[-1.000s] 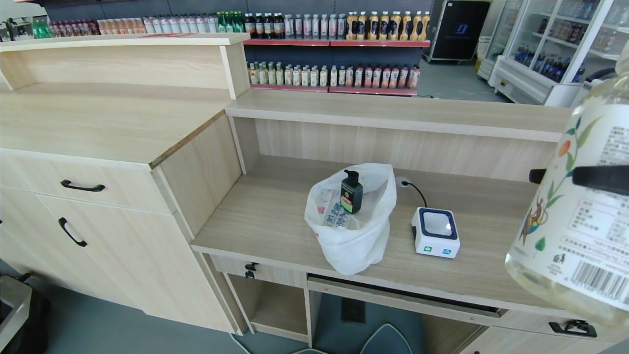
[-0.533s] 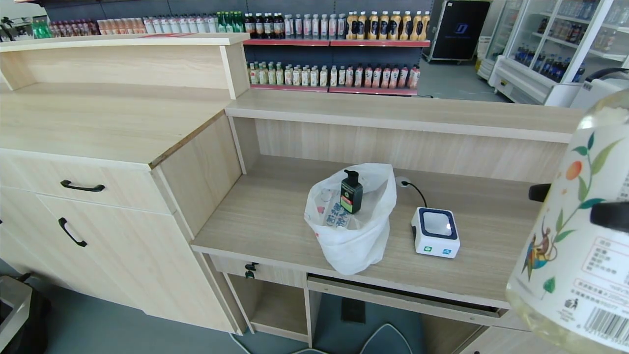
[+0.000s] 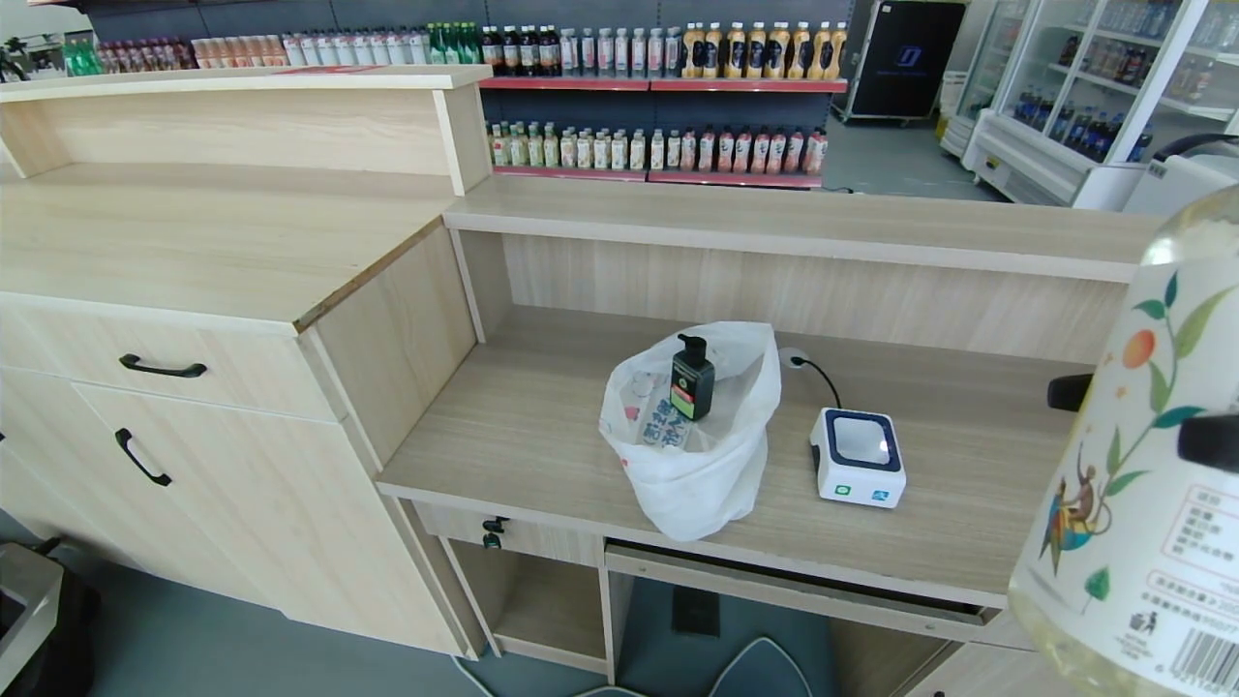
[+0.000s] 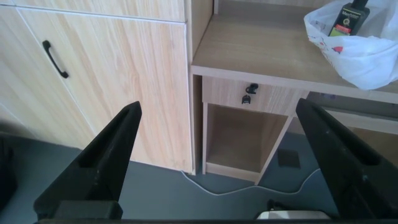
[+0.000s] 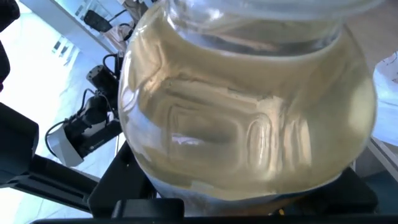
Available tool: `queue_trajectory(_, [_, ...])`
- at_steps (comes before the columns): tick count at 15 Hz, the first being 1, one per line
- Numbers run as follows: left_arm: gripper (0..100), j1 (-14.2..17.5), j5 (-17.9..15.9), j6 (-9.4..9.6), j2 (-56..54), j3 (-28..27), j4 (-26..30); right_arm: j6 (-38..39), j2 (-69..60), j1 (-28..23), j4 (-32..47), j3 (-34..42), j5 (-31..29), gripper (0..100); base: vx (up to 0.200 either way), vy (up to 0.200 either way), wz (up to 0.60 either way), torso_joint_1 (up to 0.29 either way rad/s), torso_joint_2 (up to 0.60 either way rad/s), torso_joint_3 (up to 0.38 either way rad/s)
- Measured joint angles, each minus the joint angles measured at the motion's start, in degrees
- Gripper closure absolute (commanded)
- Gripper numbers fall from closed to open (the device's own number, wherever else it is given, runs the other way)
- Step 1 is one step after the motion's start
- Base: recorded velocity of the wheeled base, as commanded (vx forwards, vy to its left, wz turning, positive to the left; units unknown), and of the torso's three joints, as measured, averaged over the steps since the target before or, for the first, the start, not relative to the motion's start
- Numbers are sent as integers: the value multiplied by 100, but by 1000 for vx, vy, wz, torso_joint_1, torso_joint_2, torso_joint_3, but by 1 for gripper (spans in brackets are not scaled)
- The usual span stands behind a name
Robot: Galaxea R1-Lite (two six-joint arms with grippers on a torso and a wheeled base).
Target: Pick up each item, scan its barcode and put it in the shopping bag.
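My right fingers [image 3: 1067, 392] grip the bottle [image 3: 1128, 542], held up right of the scanner [image 3: 858, 455]. I'd lower it and turn its barcode [image 3: 1205, 662] squarely onto the scanner. Left fingers [image 4: 106, 158] are spread wide.

My head camera sits high and looks forward and down onto the tabletop [image 3: 542, 426]. It is far enough back to take in the shopping bag [image 3: 697, 474], the scanner [image 3: 859, 455] and the shop shelves [image 3: 658, 87] behind. The bottle [image 3: 1142, 465] looms very close at its right edge. My left wrist camera sits lower, out in front of the cupboards, looking between the spread fingers of the left tool [image 4: 217, 106]. It shares the shopping bag, the drawer lock [image 3: 494, 530] and the cupboard handle [image 3: 142, 458] with the head view. My right wrist camera sits almost against the bottle.
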Motion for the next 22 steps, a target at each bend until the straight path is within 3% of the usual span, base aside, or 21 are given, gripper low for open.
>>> queue_trajectory(10, [0,5,0,0,0,0,0,-167,158,-2,-32,-83,-115,100,0,0,0,0,0,0])
queue_trajectory(11, [0,5,0,0,0,0,0,-544,215,-30,-35,-96,-358,100,0,0,0,0,0,0])
queue_trajectory(14, [0,0,0,0,0,0,0,-2678,580,-545,-505,144,-1666,100,0,0,0,0,0,0])
queue_trajectory(16, [0,0,0,0,0,0,0,-4493,1143,-1469,-2430,778,-2247,100,0,0,0,0,0,0])
queue_trajectory(18, [0,2,0,0,0,0,0,-5683,1804,-2210,-4336,1295,-2403,100,0,0,0,0,0,0])
queue_trajectory(22, [0,2,0,0,0,0,0,-6582,3081,-2755,-6771,1907,-2471,100,0,0,0,0,0,0])
